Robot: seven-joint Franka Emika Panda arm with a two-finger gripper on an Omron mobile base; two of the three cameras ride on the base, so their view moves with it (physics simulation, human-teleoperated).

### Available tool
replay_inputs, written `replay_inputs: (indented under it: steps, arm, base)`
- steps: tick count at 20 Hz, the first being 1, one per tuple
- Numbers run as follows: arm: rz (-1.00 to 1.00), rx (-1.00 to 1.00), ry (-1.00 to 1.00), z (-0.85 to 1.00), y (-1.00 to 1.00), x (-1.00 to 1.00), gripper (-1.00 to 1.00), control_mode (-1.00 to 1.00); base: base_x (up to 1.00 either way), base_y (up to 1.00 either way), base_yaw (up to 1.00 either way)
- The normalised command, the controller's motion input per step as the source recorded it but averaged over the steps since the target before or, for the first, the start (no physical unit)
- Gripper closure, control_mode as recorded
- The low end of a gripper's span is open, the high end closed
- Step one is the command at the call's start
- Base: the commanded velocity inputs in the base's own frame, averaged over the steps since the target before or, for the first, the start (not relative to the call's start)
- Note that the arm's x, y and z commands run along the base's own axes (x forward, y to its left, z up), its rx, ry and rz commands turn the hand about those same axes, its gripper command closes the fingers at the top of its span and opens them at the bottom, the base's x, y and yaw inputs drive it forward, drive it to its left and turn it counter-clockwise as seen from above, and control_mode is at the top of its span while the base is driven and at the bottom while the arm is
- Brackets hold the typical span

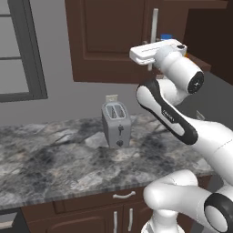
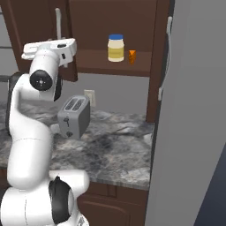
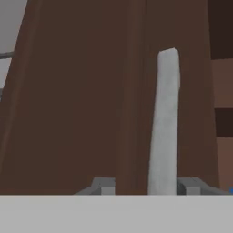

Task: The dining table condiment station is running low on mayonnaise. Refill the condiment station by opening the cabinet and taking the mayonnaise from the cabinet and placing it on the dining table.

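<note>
**Pincer at the handle of the partly open cabinet door, mayonnaise on the open shelf**

Closest to the hand camera is the pincer (image 3: 145, 185): two small grey fingertips (image 3: 105, 185) with a pale silver bar handle (image 3: 164, 123) rising between them, nearer the tip on the camera's right. Whether the tips press on the bar cannot be told; they stand partly apart with the bar in the gap.

Mayonnaise (image 2: 116, 48): a small cream-yellow jar with a blue screw lid, upright on the shelf of the cabinet (image 2: 110, 26). It stands beyond the pincer and to its right, at about the same height, well apart from it. An orange wedge (image 2: 132, 56) sits just beside the jar on the side away from the pincer.

Cabinet: dark brown wood, wall-mounted. The left door (image 1: 109, 36) is panelled and stands partly open directly ahead of the pincer. The right side is open, exposing the shelf.

Below the pincer lies a grey marbled counter (image 1: 50, 159) carrying a silver two-slot toaster (image 1: 116, 124) against the wall. Low brown drawer-and-door units (image 1: 91, 214) with short handles sit beneath the counter.
</note>
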Motion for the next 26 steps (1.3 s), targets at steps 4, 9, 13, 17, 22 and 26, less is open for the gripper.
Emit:
replay_inputs:
  steps: [4,9,13,17,22,26]
  arm:
    - [0.00,-0.02,0.00,0.06,1.00,-1.00,1.00,-1.00]
    - [0.00,0.00,0.03,0.00,1.00,-1.00,1.00,-1.00]
    - [0.00,0.01,-0.03,-0.19,0.82,-1.00,-1.00,-1.00]
    - [0.01,0.31,0.01,-0.01,-0.35,-0.81,-1.00,-1.00]
    - [0.11,0.45,0.09,0.11,-1.00,-0.40,-1.00,-1.00]
    - [0.18,0.35,0.18,0.00,-0.96,0.01,-1.00,-1.00]
  base:
    - [0.00,0.00,0.00]
    - [0.00,0.00,0.00]
    - [0.00,0.00,0.00]
    - [0.00,0.00,0.00]
    - [0.00,0.00,0.00]
    - [0.00,0.00,0.00]
